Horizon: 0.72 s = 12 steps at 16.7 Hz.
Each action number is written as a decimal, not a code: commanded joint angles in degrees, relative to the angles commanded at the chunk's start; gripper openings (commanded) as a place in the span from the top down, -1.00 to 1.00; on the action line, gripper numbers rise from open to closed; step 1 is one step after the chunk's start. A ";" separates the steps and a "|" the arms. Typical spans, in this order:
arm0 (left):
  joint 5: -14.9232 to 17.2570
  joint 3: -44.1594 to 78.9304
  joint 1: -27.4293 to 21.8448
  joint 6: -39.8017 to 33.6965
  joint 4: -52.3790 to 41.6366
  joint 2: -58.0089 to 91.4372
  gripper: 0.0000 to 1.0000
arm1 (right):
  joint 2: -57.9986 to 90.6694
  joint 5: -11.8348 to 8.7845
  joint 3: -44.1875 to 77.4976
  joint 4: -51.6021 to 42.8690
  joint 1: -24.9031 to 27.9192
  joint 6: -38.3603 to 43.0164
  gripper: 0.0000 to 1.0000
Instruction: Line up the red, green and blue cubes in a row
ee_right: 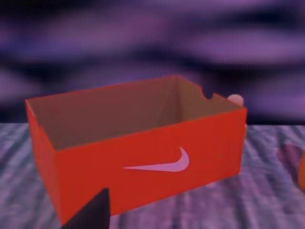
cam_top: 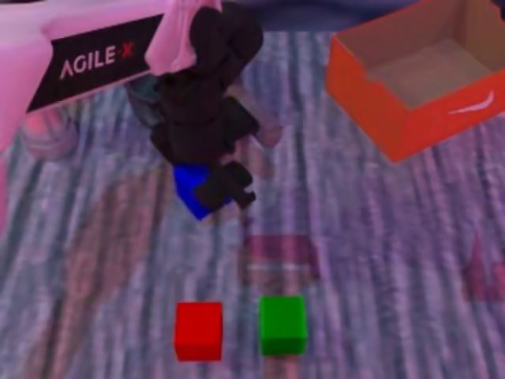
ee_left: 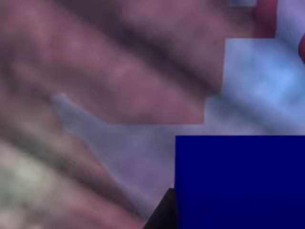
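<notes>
Our left gripper (cam_top: 225, 189) sits directly over the blue cube (cam_top: 192, 192), near the middle of the table (cam_top: 379, 260) and toward its far side. From above, the dark wrist and fingers cover most of the cube, leaving only its left face and near corner showing. We cannot tell whether our jaws are spread or pinching it. In the left wrist view the blue cube (ee_left: 240, 183) fills the space right next to a dark fingertip (ee_left: 162, 214), so close that they appear to touch.

The red cube (cam_top: 198, 331) and the green cube (cam_top: 282, 324) lie well apart from our left jaws, toward the near edge of the table. They sit side by side with a gap between them, the red one to the left.

Our right arm does not appear from above. Its wrist view faces the open orange shoe box (ee_right: 143, 152), with only a dark fingertip (ee_right: 93, 214) showing, so we cannot tell how those jaws stand. The box (cam_top: 410, 118) rests at the far right of the table.
</notes>
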 joint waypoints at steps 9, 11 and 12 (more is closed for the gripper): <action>0.17 8.96 -26.80 5.06 -5.85 3.32 1.00 | 0.00 0.00 0.00 0.00 0.00 0.00 -1.00; 0.14 9.68 -28.64 5.46 -6.18 3.30 1.00 | 0.00 0.00 0.00 0.00 0.00 0.00 -1.00; 0.14 9.71 -28.72 5.47 -6.19 3.29 1.00 | 0.00 0.00 0.00 0.00 0.00 0.00 -1.00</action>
